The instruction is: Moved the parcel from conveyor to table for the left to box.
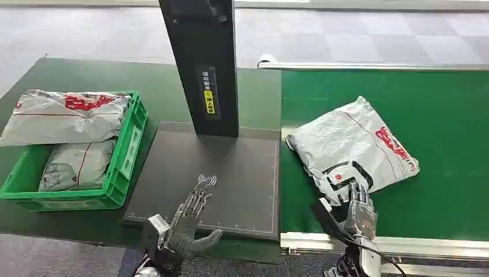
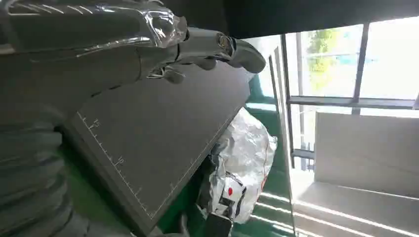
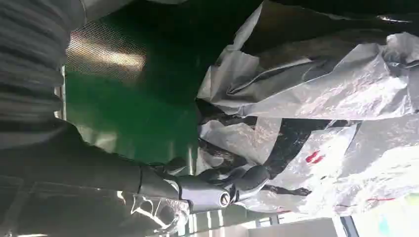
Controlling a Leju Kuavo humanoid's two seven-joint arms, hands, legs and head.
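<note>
1. Right hand (image 1: 358, 206) sits at the near edge of the parcel (image 1: 357, 147). Its fingers reach onto the bag's edge, where the black and white label is. From the right wrist view the fingers touch the crinkly plastic, but I cannot tell if they have really grabbed it yet.
2. That near corner looks like a good place to hold, because it is the part closest to the robot.
3. Left hand (image 1: 189, 222) is open and holds nothing. Its fingers are spread over the near edge of the dark mat (image 1: 230, 173). I think it waits there because the parcel is meant to land on that mat.
4. Right now the parcel lies flat on the green conveyor (image 1: 450, 104), just beside the mat. So the move has not happened.
5. Behind the mat stands a tall black post (image 1: 202, 63).
6. Off to the left is a green crate (image 1: 124, 158) with two grey bags (image 1: 69, 115) already in it. That is likely where the left hand will put this parcel later.
</note>
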